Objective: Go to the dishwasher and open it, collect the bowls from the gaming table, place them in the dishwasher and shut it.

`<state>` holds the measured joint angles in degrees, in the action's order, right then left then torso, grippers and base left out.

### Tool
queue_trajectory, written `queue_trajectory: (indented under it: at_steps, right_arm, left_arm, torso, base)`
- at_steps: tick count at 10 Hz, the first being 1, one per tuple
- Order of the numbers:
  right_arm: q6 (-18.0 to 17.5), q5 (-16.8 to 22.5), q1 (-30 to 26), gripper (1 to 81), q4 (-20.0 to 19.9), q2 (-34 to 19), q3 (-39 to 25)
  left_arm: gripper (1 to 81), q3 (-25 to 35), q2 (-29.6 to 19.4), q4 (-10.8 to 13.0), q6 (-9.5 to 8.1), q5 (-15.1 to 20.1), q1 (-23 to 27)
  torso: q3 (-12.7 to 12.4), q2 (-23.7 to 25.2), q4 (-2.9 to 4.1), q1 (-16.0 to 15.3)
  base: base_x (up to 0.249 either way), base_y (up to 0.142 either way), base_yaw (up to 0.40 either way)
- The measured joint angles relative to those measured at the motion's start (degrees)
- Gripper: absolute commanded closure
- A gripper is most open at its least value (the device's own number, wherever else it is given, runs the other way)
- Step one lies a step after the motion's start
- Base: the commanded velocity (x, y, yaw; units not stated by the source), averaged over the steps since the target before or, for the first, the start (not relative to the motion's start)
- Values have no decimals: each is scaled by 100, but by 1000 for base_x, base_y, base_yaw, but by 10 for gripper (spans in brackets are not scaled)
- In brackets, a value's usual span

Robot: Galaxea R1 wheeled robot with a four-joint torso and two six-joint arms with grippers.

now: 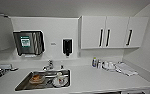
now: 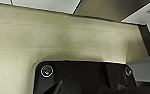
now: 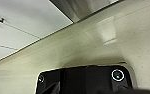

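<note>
White tabletop (image 1: 96, 77) and steel sink (image 1: 23, 85) before me; the dishwasher door I judge stiff, best pulled by its top edge. Whether either gripper is apart I cannot tell.

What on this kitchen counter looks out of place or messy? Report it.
Nothing looks spilled or damaged. The sink holds unwashed dishes, and a cloth lies loosely on the counter at the right.

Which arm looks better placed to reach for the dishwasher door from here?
Right, tentatively. The dark strip under the counter edge lies right of the sink, on the right arm's side; whether it is the dishwasher cannot be told.
</note>
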<state>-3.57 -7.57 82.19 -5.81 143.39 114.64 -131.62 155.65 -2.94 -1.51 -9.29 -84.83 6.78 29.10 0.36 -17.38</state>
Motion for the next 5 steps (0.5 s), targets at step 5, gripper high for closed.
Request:
queue_trajectory:
  at_steps: [5]
  right_arm:
    - [-177,20,-154,10,-18,-278,-310]
  left_arm:
    - [10,211,-196,-9,-5,-10,-56]
  torso:
    - [418,920,0,-577]
  base:
    - [0,0,0]
